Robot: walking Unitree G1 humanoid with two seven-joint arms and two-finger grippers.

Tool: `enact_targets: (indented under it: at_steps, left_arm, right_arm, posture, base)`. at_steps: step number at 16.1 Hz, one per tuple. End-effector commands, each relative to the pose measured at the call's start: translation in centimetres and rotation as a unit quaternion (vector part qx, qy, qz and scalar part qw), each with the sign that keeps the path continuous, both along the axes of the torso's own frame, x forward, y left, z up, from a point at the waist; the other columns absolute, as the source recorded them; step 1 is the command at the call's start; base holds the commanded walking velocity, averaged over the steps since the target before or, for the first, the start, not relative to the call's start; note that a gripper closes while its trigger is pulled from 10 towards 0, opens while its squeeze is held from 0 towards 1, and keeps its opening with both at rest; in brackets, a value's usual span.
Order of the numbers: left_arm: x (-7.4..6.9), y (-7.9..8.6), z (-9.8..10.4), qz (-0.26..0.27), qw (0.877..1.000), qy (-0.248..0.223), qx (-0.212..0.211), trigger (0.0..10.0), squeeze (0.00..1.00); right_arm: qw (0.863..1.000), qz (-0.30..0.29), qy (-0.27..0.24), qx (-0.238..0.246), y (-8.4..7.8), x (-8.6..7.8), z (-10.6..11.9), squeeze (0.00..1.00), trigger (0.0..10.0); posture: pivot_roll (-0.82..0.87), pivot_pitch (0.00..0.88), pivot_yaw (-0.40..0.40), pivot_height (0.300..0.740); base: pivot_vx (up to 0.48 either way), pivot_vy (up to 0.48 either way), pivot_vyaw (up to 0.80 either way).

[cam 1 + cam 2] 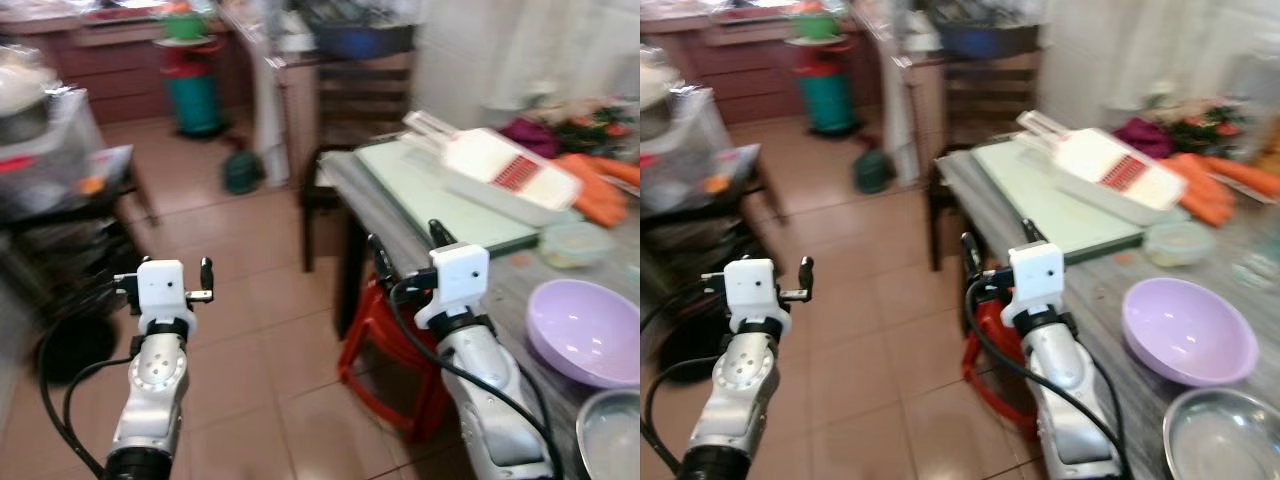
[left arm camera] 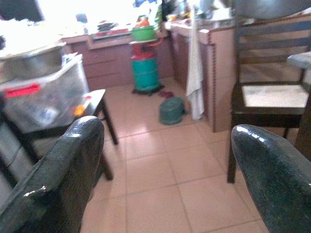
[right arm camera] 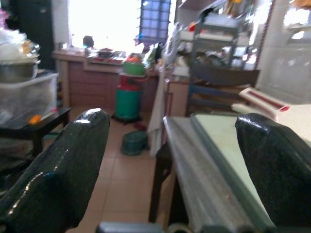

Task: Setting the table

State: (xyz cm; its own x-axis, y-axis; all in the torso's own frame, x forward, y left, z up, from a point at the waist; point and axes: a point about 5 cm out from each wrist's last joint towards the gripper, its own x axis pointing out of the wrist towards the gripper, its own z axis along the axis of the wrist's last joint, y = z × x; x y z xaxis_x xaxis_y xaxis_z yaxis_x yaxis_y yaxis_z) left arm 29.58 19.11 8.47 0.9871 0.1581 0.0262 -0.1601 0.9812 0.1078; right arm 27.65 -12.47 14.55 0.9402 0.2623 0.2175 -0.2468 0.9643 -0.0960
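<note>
Lilac bowl sits on the grey table to the robot's right, just beside a steel bowl nearer the robot. Farther along the tabletop lie a pale green cutting board with a white slicer across it, a small lidded container, and carrots. The right gripper hovers at the table's near edge, fingers spread and empty. The left gripper hangs over the tiled floor, fingers likewise parted, grasping nothing. A red stool stands under the table.
</note>
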Motion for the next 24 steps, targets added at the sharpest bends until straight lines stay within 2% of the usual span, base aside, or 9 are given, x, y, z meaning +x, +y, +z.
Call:
enact_targets:
  at_steps: [1,5,11,19,24]
  left_arm:
    - [0.0,-0.2,-0.1,-0.003,1.000,0.002,0.006,10.0,0.00]
    - [-0.1,0.1,-0.7,0.003,1.000,0.014,0.006,10.0,0.00]
    - [0.0,0.5,-1.1,0.012,1.000,0.026,0.006,10.0,0.00]
    - [0.5,0.4,-1.3,0.011,0.999,0.032,0.013,10.0,0.00]
    - [0.3,0.6,-1.6,0.019,0.999,0.036,0.014,10.0,0.00]
  right_arm:
    - [1.000,0.001,0.001,0.009,-0.1,0.2,0.1,0.00,10.0]
    - [1.000,-0.001,0.011,0.020,-0.2,0.4,-0.1,0.00,10.0]
    - [1.000,0.010,0.012,0.023,0.1,0.5,-0.1,0.00,10.0]
    - [0.999,0.010,0.011,0.030,0.1,0.2,-0.1,0.00,10.0]
    - [0.999,0.011,0.017,0.037,0.1,0.2,-0.4,0.00,10.0]
  posture:
    - [0.02,0.000,-0.014,0.740]
    - [0.03,0.000,-0.017,0.740]
    - [0.03,0.000,-0.008,0.740]
    - [0.01,0.000,0.006,0.740]
    - [0.02,0.000,0.000,0.740]
  base:
    - [0.000,0.000,0.00]
    - [0.000,0.000,0.00]
    - [0.000,0.294,0.00]
    - [0.000,0.000,0.40]
    - [0.000,0.423,0.54]
